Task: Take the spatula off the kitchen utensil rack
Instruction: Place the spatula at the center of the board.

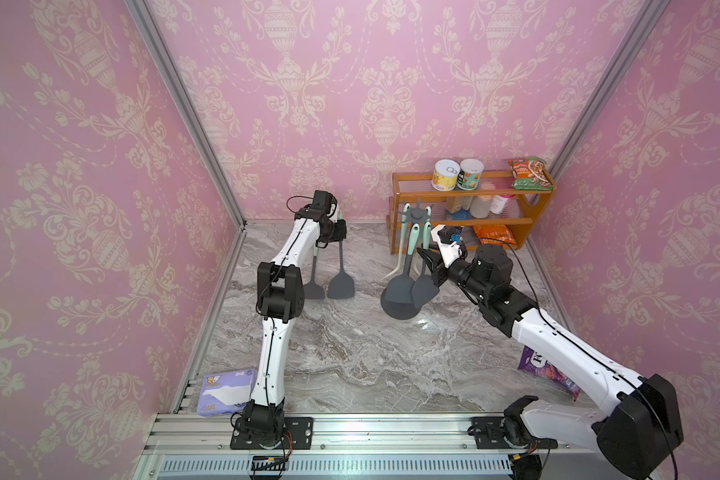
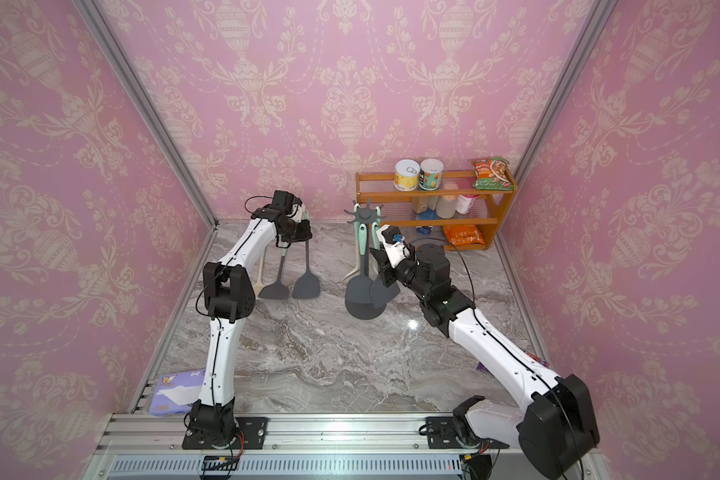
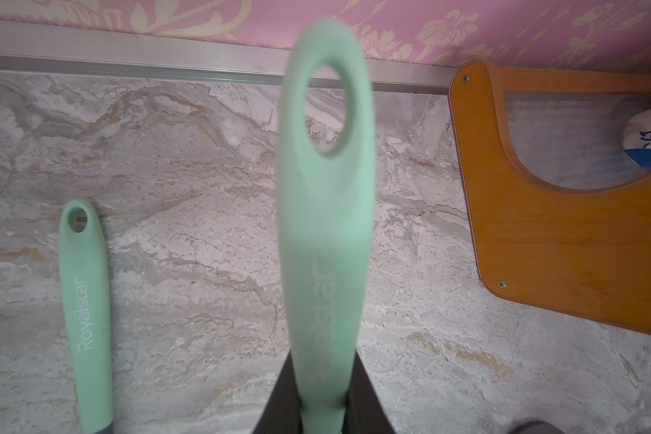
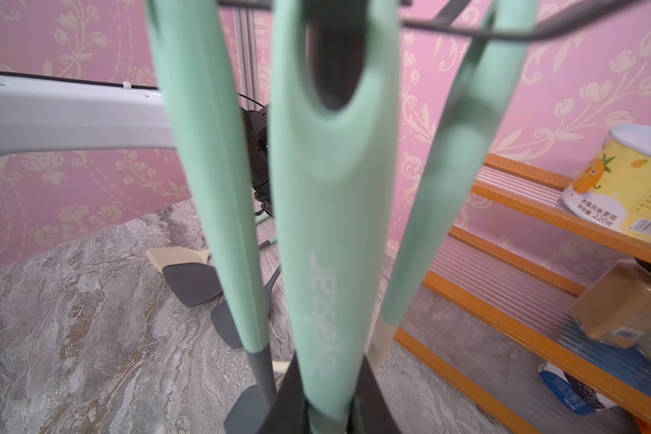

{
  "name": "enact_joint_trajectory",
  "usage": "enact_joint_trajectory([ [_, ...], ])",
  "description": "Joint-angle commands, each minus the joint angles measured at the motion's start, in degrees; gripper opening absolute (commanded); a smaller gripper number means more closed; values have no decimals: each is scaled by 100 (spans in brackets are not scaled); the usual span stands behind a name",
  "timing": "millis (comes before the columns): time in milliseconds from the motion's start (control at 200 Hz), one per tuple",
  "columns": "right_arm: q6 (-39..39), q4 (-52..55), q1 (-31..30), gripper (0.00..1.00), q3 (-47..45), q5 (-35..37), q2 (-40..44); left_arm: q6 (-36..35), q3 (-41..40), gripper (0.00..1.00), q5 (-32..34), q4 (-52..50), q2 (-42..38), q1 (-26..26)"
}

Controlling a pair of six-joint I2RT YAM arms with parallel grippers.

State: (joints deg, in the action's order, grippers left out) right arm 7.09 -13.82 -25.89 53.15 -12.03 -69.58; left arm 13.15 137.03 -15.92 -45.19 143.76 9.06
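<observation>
The kitchen utensil rack [image 1: 416,212] [image 2: 364,214] stands in front of the orange shelf, its round base [image 1: 400,309] on the marble. Four mint-handled utensils hang from its hooks [image 4: 466,28]. My right gripper [image 1: 427,253] [image 4: 327,409] is shut on one handle, a grey-bladed spatula [image 1: 425,286] [image 4: 331,225] whose hole still sits on a hook. To the left, my left gripper [image 1: 337,230] [image 3: 324,413] is shut on a second spatula [image 1: 341,286] [image 3: 326,225], off the rack with its blade low at the table. A third spatula [image 1: 313,289] [image 3: 85,300] lies beside it.
The orange two-tier shelf [image 1: 466,195] holds cans, bottles and snack packets at the back right. A cream spatula [image 2: 260,274] lies by the left arm. A tissue pack [image 1: 225,390] sits front left, a purple bag [image 1: 541,365] front right. Pink walls close three sides.
</observation>
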Motion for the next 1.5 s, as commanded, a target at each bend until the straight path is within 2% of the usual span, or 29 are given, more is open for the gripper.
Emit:
enact_joint_trajectory([
  [0,-102,159,24,13,-112,88,138,-183,259,11,-201,-355,168,-37],
  [220,-121,170,27,14,-119,69,165,-223,271,14,-80,-388,362,-119],
  [415,-129,222,31,14,-102,61,182,-194,281,17,32,14,450,-193],
  [610,-103,292,35,15,-120,122,242,-95,491,23,-129,81,697,-263],
  [790,-103,352,31,15,-85,130,251,11,605,23,-285,273,947,-273],
  [970,-134,352,30,15,-81,131,270,22,695,32,-192,318,1009,-289],
  [1106,-147,312,31,15,-120,127,255,82,658,35,-382,329,895,-300],
  [1196,-156,302,30,15,-120,116,235,176,4,36,-671,917,520,-300],
  [1291,-148,291,24,15,-131,121,221,314,-1039,42,-861,1845,-237,-300],
  [1356,-147,293,23,16,-138,122,207,353,-1625,43,-942,2354,-744,-292],
  [1496,-147,265,28,16,-129,87,134,101,-2628,48,-899,2986,-1782,-213],
])
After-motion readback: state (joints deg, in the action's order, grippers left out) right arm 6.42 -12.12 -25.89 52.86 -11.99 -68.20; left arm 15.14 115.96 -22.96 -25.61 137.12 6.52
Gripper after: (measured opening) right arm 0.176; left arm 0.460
